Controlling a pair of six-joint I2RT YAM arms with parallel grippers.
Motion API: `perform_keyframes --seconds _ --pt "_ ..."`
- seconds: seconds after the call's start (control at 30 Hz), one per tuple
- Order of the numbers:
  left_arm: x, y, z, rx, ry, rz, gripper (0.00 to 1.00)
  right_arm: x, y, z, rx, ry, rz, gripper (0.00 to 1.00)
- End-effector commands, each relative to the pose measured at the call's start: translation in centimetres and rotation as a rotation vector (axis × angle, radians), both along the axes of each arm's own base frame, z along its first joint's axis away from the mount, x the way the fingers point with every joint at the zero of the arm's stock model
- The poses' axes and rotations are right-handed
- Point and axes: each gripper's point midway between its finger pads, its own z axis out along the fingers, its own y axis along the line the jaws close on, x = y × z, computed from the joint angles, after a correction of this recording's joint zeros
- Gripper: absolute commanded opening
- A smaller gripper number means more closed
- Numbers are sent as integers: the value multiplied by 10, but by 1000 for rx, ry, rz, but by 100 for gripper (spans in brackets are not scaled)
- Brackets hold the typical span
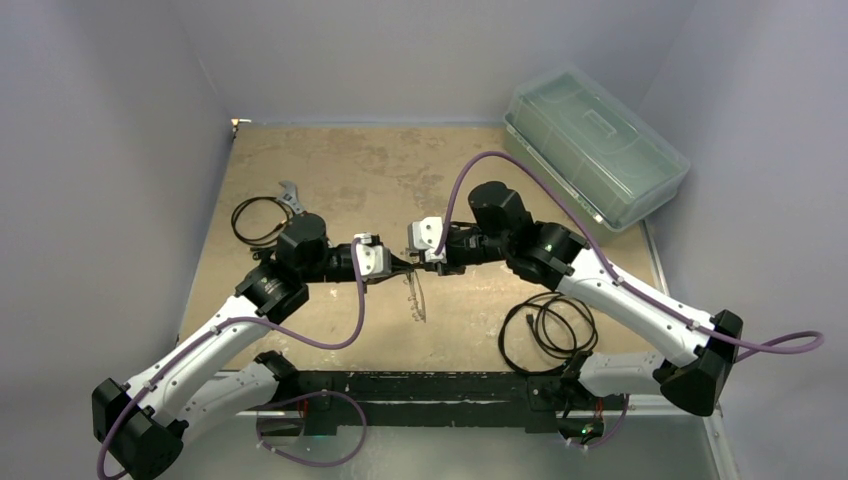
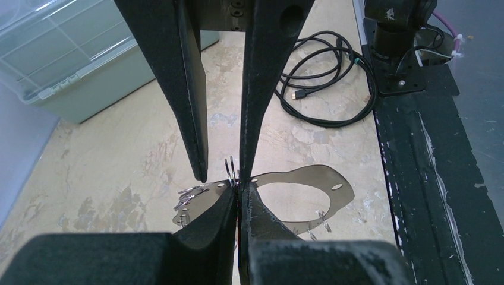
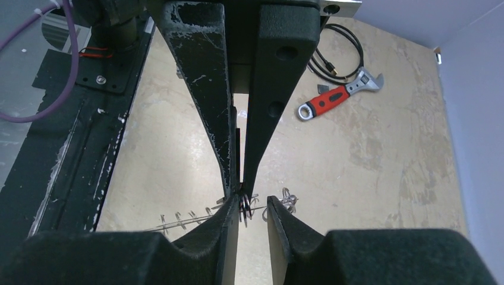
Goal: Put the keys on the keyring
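The keyring (image 1: 418, 300) is a thin silver loop with small metal rings along its rim, hanging in the air between the two arms at the table's middle. My left gripper (image 1: 408, 268) is shut on its rim. In the left wrist view (image 2: 239, 199) its pads are pressed together on the loop (image 2: 333, 196), with small rings at the tips. My right gripper (image 1: 422, 266) is open. In the right wrist view (image 3: 251, 208) its fingers straddle the small rings (image 3: 245, 205) on the wire (image 3: 184, 219). A black-headed key shows edge-on between my left gripper's fingers.
A red-handled wrench (image 3: 333, 98) lies at the far left beside a coiled black cable (image 1: 260, 218). A second black cable (image 1: 548, 325) lies near right. A clear lidded box (image 1: 595, 145) stands at the back right. The black base rail (image 1: 420, 385) runs along the near edge.
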Motion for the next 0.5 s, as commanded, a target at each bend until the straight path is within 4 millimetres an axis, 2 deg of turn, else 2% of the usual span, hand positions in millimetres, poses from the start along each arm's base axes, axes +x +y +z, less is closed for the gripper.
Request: perform_keyframes --seconds 0.0,0.3,0.47 --pt "-3 -3 20 -59 -53 -31 0 -5 6 19 44 -8 24 25" --pt "-3 -3 21 -62 -55 -31 0 -5 7 15 38 3 26 17" --pt "-4 -3 22 -63 -56 -34 0 -8 10 16 54 19 38 7"
